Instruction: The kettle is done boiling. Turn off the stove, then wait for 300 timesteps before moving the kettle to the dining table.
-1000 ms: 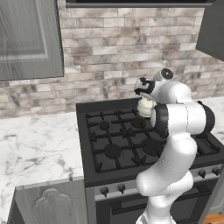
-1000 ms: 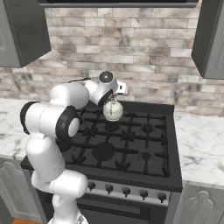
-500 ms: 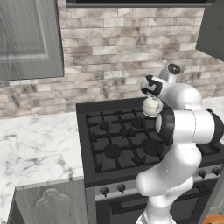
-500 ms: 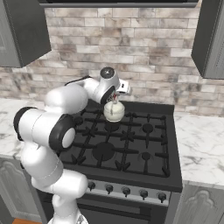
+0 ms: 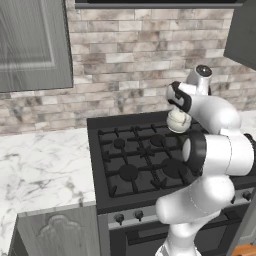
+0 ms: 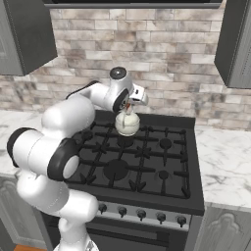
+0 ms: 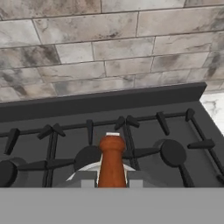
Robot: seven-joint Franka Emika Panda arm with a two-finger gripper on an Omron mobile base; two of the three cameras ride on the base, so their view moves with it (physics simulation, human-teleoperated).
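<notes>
Clearly the biggest thing is the stove (image 6: 147,171), a black range that fills the middle of both base views, with iron grates over its burners and a row of small dark knobs (image 6: 141,213) along the steel front at 6 o'clock. On both sides of it lies a white marble counter (image 5: 40,165), and behind it stands a wall of grey-brown bricks (image 6: 162,59).

Over the back burners hangs the kettle (image 6: 127,122), small, round and cream-white. In the right base view it is at about 11 o'clock from the centre of the stove, and it seems to be raised a little above the grate, though I cannot be sure that it is fully free. The gripper (image 6: 128,105) stands directly over it. In the hand view the red-orange handle tip (image 7: 112,162) rises between the two fingers (image 7: 87,183), so the gripper looks pinched on the kettle's handle.

I judge that the carrying step is now in hand: the kettle is taken from the burner. The dining table cannot be seen from here. So the next move asks to keep the kettle upright, to lift it well free of the grates, and then to drive the base toward the table before lowering it there.
</notes>
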